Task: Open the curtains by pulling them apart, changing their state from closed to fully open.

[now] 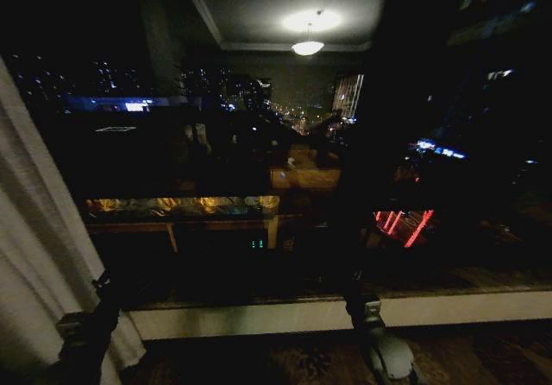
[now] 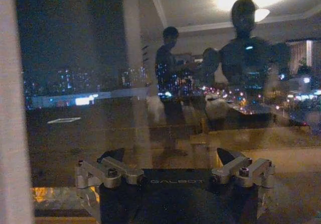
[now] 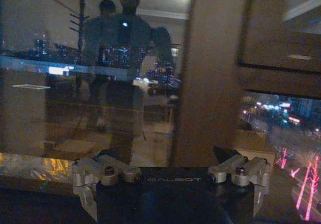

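**Window bare at night, both grippers empty**

The window (image 1: 285, 143) stands uncovered across nearly the whole head view, showing city lights outside and the room's ceiling lamp (image 1: 308, 47) reflected in the glass. One off-white curtain (image 1: 39, 255) hangs bunched at the far left edge, running down to the floor beside the pale sill (image 1: 259, 316). No matching panel can be made out on the dark right side, so whether that one is fully drawn back cannot be told. Judging from the bare glass, the opening looks largely done.

The left gripper (image 1: 103, 283) sits low, just beside the gathered curtain, probably because that is where the fabric was taken. In the left wrist view its fingers (image 2: 111, 157) are spread wide with nothing between them, and a strip of curtain shows at the frame's edge.

The right gripper (image 1: 358, 280) is raised in front of the sill, near the middle of the window. Its fingers (image 3: 224, 153) are likewise wide apart and hold nothing, facing the glass.
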Controlling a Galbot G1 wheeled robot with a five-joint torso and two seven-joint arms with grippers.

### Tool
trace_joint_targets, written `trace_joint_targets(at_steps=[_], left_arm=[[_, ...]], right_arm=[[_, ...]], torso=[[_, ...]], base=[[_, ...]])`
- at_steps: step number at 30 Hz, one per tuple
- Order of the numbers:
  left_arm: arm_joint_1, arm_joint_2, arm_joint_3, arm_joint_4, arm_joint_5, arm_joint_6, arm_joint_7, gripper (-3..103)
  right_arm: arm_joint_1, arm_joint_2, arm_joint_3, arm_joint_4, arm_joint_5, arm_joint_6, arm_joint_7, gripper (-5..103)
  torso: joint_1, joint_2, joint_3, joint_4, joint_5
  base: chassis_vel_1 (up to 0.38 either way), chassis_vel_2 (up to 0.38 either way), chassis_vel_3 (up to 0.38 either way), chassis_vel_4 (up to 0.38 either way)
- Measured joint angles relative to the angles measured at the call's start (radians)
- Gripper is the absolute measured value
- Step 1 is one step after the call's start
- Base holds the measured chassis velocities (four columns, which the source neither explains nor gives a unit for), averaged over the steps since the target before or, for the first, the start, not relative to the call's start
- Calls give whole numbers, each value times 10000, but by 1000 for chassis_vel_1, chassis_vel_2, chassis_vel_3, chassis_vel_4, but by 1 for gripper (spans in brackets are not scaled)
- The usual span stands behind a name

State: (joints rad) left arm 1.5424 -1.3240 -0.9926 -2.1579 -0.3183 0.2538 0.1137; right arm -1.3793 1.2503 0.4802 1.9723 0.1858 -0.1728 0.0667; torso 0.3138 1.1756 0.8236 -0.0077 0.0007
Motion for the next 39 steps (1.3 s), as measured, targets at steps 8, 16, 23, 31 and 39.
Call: trace_joint_targets(at_steps=[8,16,23,31,39], left_arm=[[15,-40,-3,-16,0,0,2,100],[4,-130,62,-58,99,4,2,100],[50,-175,92,-161,173,21,3,100],[193,-234,-51,-300,157,34,-4,100],[285,-419,-110,-353,148,16,-23,100]], right_arm=[[-33,-78,52,21,90,-38,15,100],[-24,-151,123,25,194,-143,21,100],[-31,-169,140,-48,260,-145,47,100],[-64,-185,127,14,264,-145,101,100],[-178,-303,259,7,417,-109,163,100]], torso=[[-1,1,0,1,-2],[0,0,0,0,-5],[1,0,0,-1,-1],[0,1,0,0,-5],[0,1,0,2,-3]], base=[[-311,-422,311,430],[-278,-432,273,435],[-209,-447,205,447],[-72,-406,87,408],[-31,-382,39,382]])
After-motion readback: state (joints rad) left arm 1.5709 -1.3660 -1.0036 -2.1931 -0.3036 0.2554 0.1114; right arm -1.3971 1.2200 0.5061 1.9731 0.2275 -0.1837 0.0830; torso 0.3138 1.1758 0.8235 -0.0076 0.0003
